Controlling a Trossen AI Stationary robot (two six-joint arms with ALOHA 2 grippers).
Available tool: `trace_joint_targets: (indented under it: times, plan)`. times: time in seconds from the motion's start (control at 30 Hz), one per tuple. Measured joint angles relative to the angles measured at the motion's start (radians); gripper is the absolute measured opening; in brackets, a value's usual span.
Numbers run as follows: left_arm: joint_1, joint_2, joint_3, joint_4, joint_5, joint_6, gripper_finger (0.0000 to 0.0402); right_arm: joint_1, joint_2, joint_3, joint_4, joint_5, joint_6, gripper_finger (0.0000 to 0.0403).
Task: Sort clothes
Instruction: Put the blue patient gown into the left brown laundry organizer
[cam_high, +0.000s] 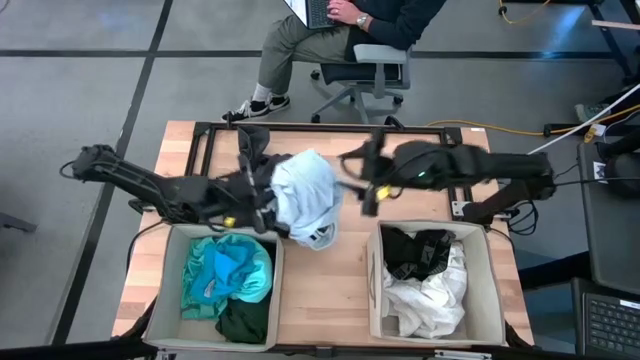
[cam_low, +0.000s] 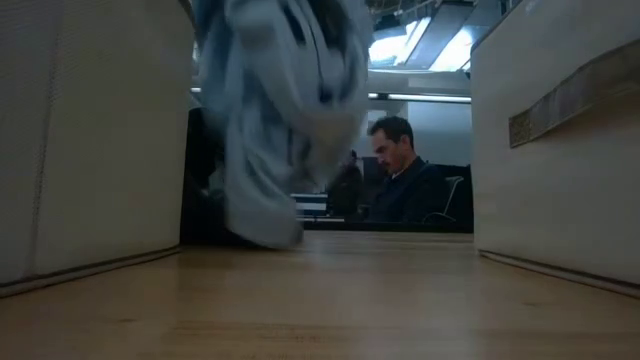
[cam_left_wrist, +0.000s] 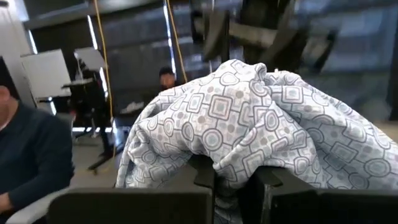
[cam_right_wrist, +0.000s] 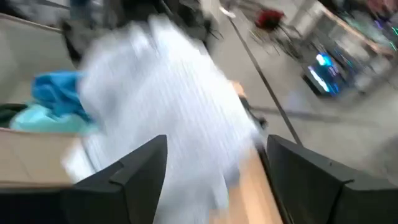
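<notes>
A pale light-blue patterned garment (cam_high: 305, 195) hangs bunched over the table's middle, between the two bins, with my left gripper (cam_high: 266, 206) shut on it. Seen in the low view, the garment (cam_low: 280, 110) reaches down to the tabletop. My right gripper (cam_high: 356, 182) stands open just to the garment's right, with nothing between its fingers (cam_right_wrist: 143, 171). Turquoise (cam_high: 228, 270) and dark green (cam_high: 245, 320) clothes lie in the left bin. Black (cam_high: 415, 250) and white (cam_high: 430, 295) clothes lie in the right bin. My left gripper pinches a bunched fold of the garment (cam_left_wrist: 231, 169) between its two fingers (cam_left_wrist: 204, 177), coming roughly level from the table's left side. The cloth heaps up beyond the fingers and hangs slack below them. Its lower end (cam_low: 272, 232) reaches the tabletop.
The left beige bin (cam_high: 170, 285) and the right beige bin (cam_high: 492, 275) stand along the near edge, with bare wood (cam_high: 330, 300) between them. A person sits on an office chair (cam_high: 370, 70) beyond the far edge. A black frame (cam_high: 200, 135) borders the far part of the table.
</notes>
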Motion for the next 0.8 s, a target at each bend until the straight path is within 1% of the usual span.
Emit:
trace_joint_targets:
  times: [0.1, 0.23, 0.4, 0.5, 0.63, 0.8]
  plan:
    - [-0.033, -0.054, 0.047, -0.019, -0.001, 0.016, 0.0022, -0.001, -0.054, 0.017, -0.119, 0.057, 0.043, 0.0277]
    - [-0.092, -0.123, 0.152, -0.130, 0.000, 0.000, 0.0023, -0.001, -0.111, 0.017, -0.223, 0.135, 0.081, 0.0277]
    - [-0.168, -0.166, 0.297, -0.266, 0.000, -0.060, 0.0026, -0.001, -0.132, 0.017, -0.319, 0.187, 0.132, 0.0277]
    - [-0.215, -0.178, 0.389, -0.371, 0.001, -0.104, 0.0035, -0.001, -0.129, 0.017, -0.357, 0.197, 0.151, 0.0278]
    - [-0.294, -0.180, 0.505, -0.487, 0.002, -0.108, 0.0046, -0.001, -0.121, 0.016, -0.383, 0.201, 0.176, 0.0278]
    - [-0.387, -0.178, 0.620, -0.530, 0.003, -0.100, 0.0049, -0.001, -0.121, 0.015, -0.385, 0.208, 0.184, 0.0278]
